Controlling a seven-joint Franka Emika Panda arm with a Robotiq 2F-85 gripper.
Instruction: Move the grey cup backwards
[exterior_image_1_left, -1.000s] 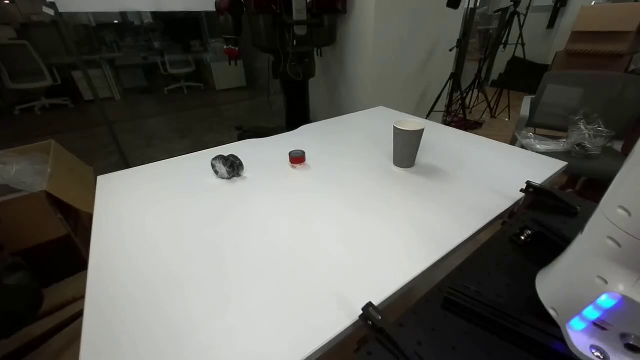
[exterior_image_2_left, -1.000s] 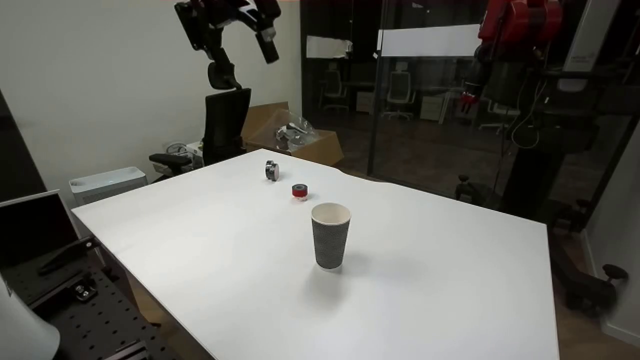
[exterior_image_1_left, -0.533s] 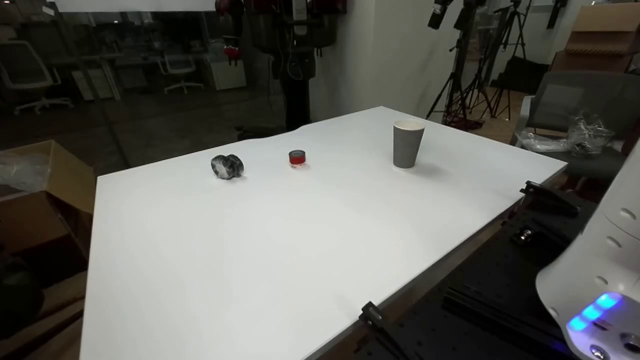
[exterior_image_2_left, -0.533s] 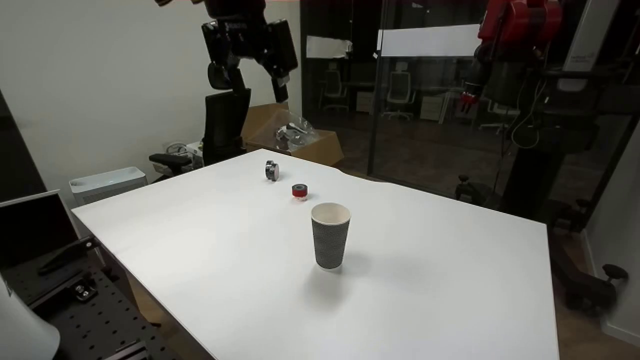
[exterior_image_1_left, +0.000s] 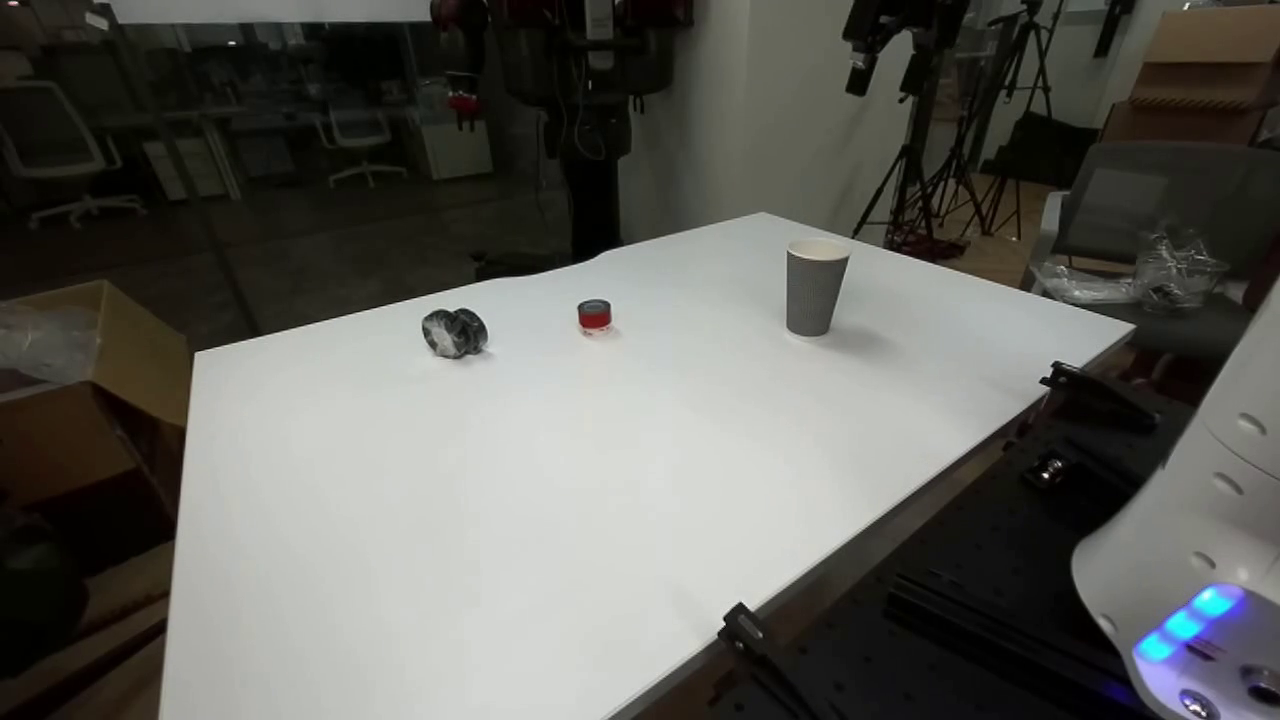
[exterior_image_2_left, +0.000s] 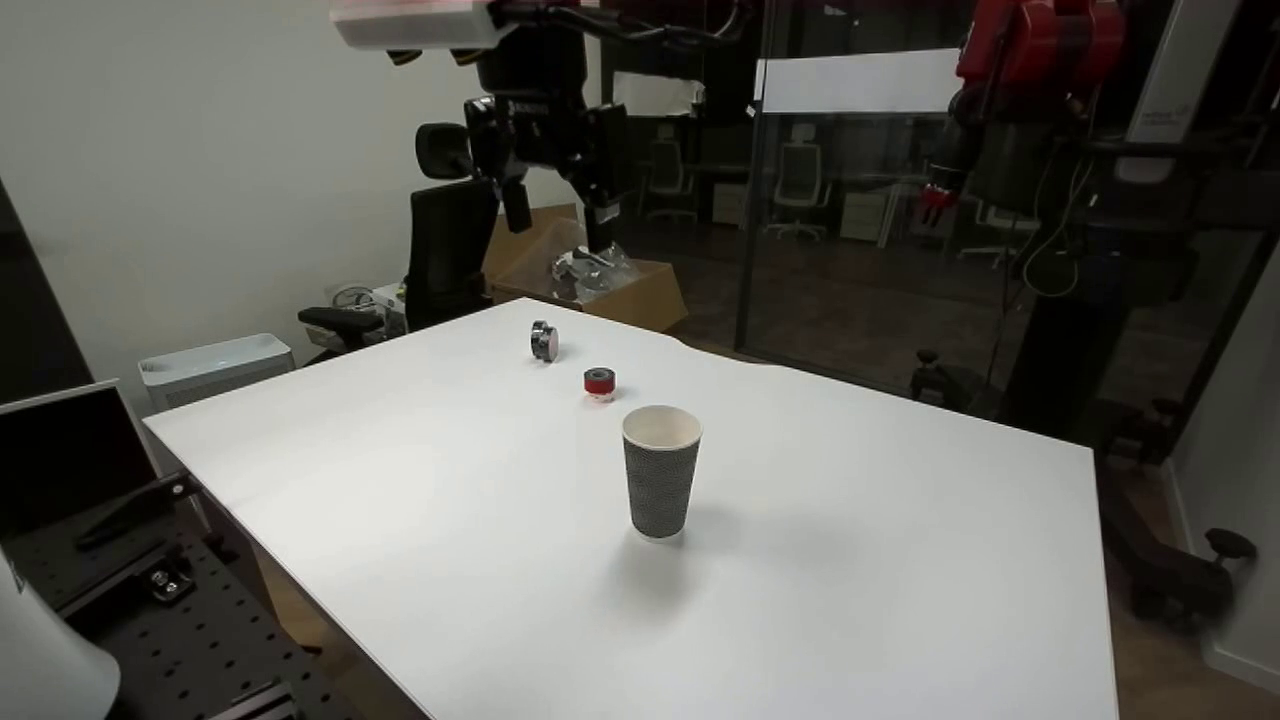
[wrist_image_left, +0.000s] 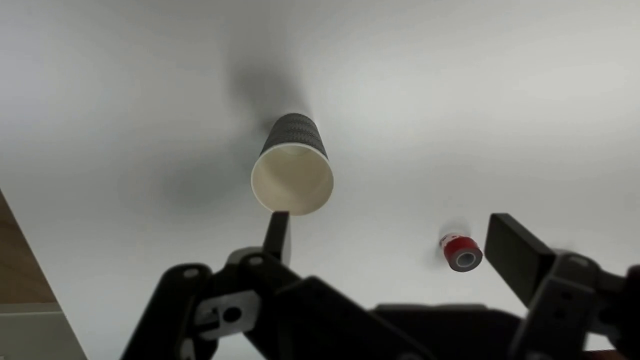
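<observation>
The grey cup stands upright on the white table, with a pale inside and a ribbed grey wall. It shows in both exterior views (exterior_image_1_left: 814, 292) (exterior_image_2_left: 660, 492) and in the wrist view (wrist_image_left: 294, 131). My gripper is high above the table in both exterior views (exterior_image_1_left: 888, 80) (exterior_image_2_left: 558, 226), apart from the cup. In the wrist view my gripper (wrist_image_left: 390, 217) is open with nothing between its fingers. There the left fingertip overlaps the lower edge of the cup's rim, and the cup lies ahead and to the left of the jaws.
A small red tape roll (exterior_image_1_left: 594, 317) stands on the white table (exterior_image_1_left: 480, 520); it also shows in the wrist view (wrist_image_left: 461, 251), near the right finger. Dark grey-black rolls (exterior_image_1_left: 455, 333) lie farther along. Black clamps (exterior_image_1_left: 745, 632) sit at the table edge by the robot base.
My gripper has come down, and in an exterior view it has also moved right. Its fingers now show fully. The cup and the rolls have not moved.
</observation>
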